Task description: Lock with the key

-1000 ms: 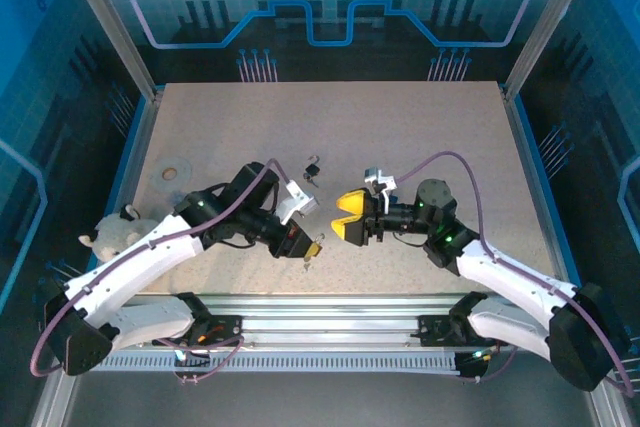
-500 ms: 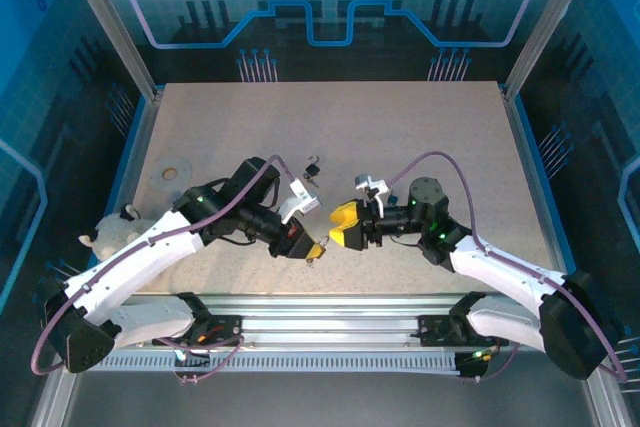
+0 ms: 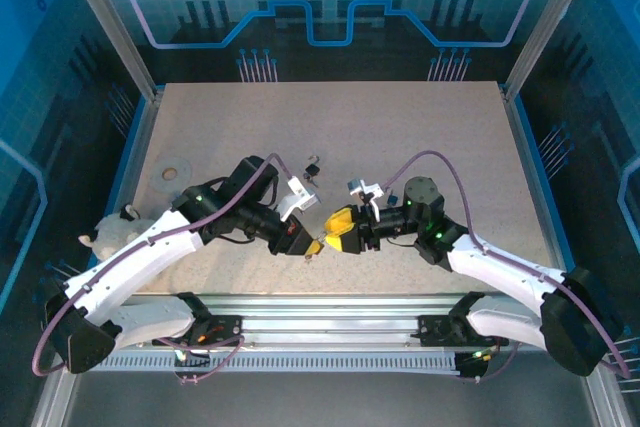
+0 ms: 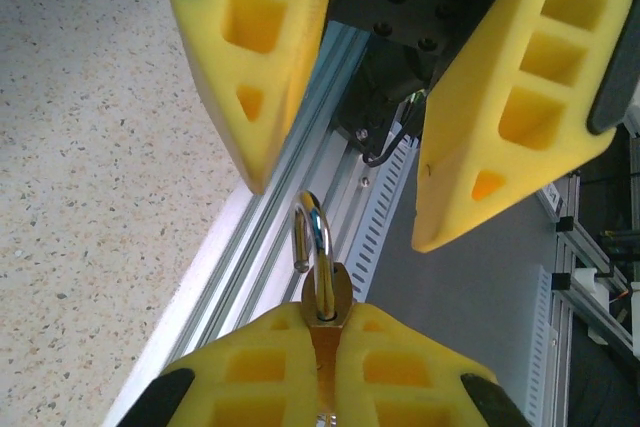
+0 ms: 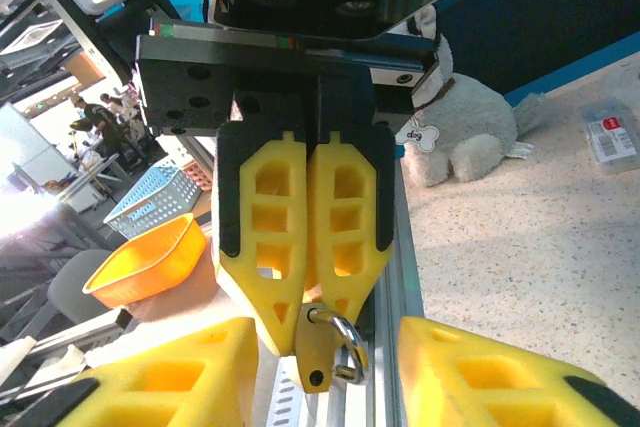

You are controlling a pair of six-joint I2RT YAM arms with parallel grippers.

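A small brass padlock (image 4: 327,299) with its silver shackle (image 4: 314,234) swung open is pinched by its body in my left gripper (image 4: 326,342), which is shut on it high above the table, near its front edge (image 3: 314,246). My right gripper (image 3: 338,231) faces it head-on, its yellow fingers (image 4: 262,57) spread on either side of the shackle without touching it. In the right wrist view the padlock (image 5: 322,352) hangs below the left fingers (image 5: 303,222), between my own right gripper's (image 5: 328,339) tips. A dark padlock with its keys lies on the table behind both grippers.
A white plush dog (image 3: 115,233) sits at the left table edge by the left arm. A pale flat ring (image 3: 172,171) lies at the back left. The aluminium rail (image 3: 330,307) runs along the front edge right below the grippers.
My right gripper has moved left to the left gripper and narrowed its jaws around the padlock. The left gripper stayed nearly in place, still holding the padlock.
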